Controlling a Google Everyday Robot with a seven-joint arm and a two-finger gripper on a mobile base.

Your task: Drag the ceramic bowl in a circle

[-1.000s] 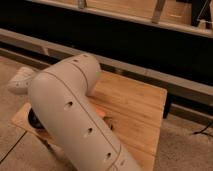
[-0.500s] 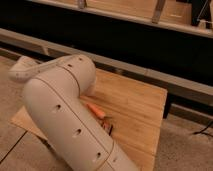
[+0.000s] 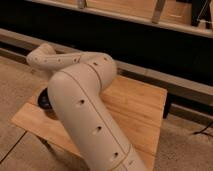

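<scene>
Nearest you, the arm (image 3: 90, 120) fills the view and hides the gripper behind it, so you cannot tell its grip. Beyond it, the ceramic bowl (image 3: 44, 99) sits at the left of the wooden table (image 3: 142, 107). You are moving well above the table, so next curve steadily and keep clear of the edge.

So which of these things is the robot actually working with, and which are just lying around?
Part of the job: bowl, half hidden; arm; gripper, out of sight behind the arm; table under the bowl.
Just lying about: cable at the right; ledge behind.
</scene>
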